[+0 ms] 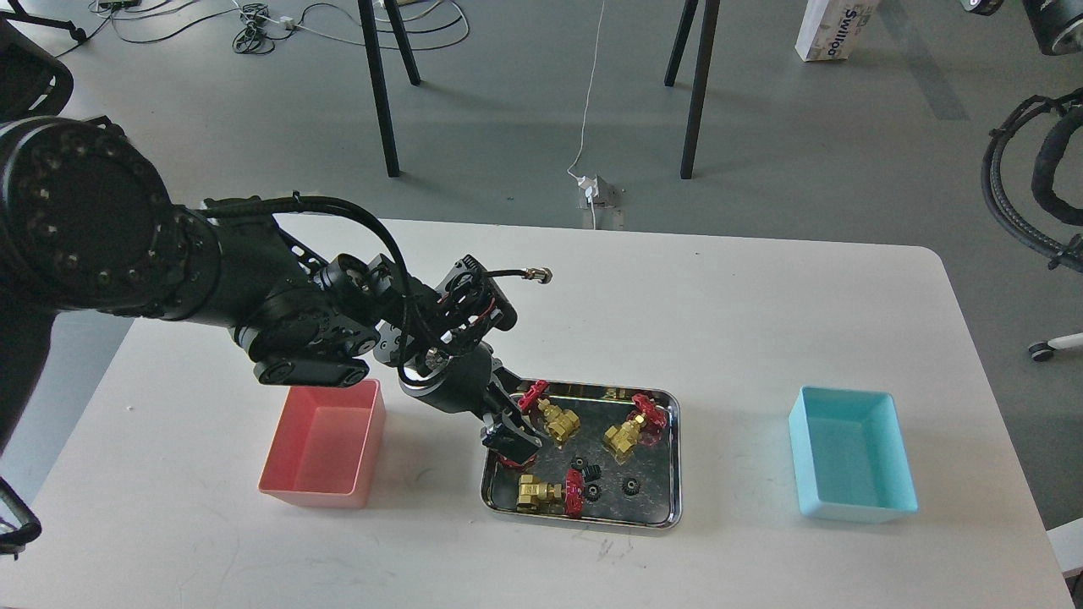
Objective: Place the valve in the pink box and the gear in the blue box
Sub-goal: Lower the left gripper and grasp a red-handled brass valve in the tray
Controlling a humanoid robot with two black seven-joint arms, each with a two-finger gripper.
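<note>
My left gripper [513, 441] reaches down over the left end of the shiny steel tray [668, 457] and sits over the leftmost valve [518, 461], of which only a bit of red handwheel shows. Its fingers look dark and I cannot tell them apart. Three other brass valves lie in the tray: one [560, 420] just right of the gripper, one [628, 433] at the back right, one [546, 492] at the front. Four black gears [585, 466] [595, 490] [630, 485] lie in the tray's middle. The pink box [315, 493] stands left of the tray, the blue box [854, 506] right. Both look empty.
My left arm's thick links [305, 334] hang over the pink box's back edge. A brass-tipped cable [520, 273] sticks out above the wrist. The white table [719, 296] holds the tray and boxes. Chair legs and cables stand on the floor behind.
</note>
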